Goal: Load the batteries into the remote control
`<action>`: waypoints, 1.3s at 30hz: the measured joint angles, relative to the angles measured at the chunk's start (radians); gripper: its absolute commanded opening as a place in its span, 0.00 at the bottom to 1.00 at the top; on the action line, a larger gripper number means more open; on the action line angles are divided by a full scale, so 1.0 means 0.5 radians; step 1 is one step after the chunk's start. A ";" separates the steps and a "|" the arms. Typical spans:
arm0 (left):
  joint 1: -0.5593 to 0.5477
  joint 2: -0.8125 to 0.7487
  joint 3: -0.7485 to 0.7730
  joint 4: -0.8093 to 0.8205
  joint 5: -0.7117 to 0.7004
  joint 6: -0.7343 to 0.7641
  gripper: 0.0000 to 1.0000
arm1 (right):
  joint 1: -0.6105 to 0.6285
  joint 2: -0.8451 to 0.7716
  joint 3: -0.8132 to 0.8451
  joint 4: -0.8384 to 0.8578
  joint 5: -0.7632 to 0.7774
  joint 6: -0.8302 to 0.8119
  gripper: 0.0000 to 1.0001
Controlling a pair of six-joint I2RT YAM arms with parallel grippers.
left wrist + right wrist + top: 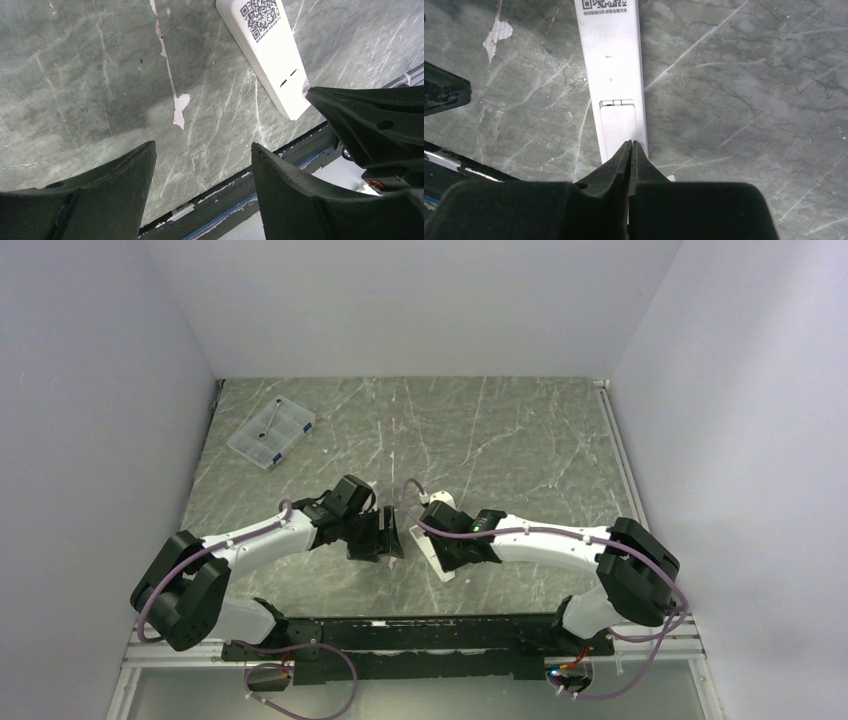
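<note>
The remote control lies on its face on the grey marbled table, its white back and QR code up and its battery cover fitted. My right gripper is shut with nothing between its fingers; its tips rest over the cover end of the remote. My left gripper is open and empty above bare table, just left of the remote. From above, both grippers meet at the table's near middle, and the remote shows as a white strip partly covered by the right one. The batteries are out of view.
A clear plastic compartment box sits at the far left of the table. The black mounting rail runs along the near edge, just beyond my left fingers. White walls close in on the table's left, right and back sides.
</note>
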 measured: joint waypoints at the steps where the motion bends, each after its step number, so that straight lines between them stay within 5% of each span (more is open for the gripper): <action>1: 0.000 0.000 0.000 -0.001 0.000 0.000 0.75 | 0.000 -0.013 0.000 -0.006 0.003 0.001 0.07; 11: 0.003 0.060 0.066 -0.036 -0.064 0.050 0.74 | 0.000 -0.270 0.029 -0.082 0.048 0.033 0.13; 21: 0.063 0.303 0.349 -0.021 -0.173 0.235 0.57 | 0.000 -0.615 -0.217 -0.133 0.042 0.141 0.00; 39: 0.064 0.636 0.542 0.261 -0.086 0.535 0.56 | 0.000 -0.801 -0.523 -0.076 -0.155 0.330 0.00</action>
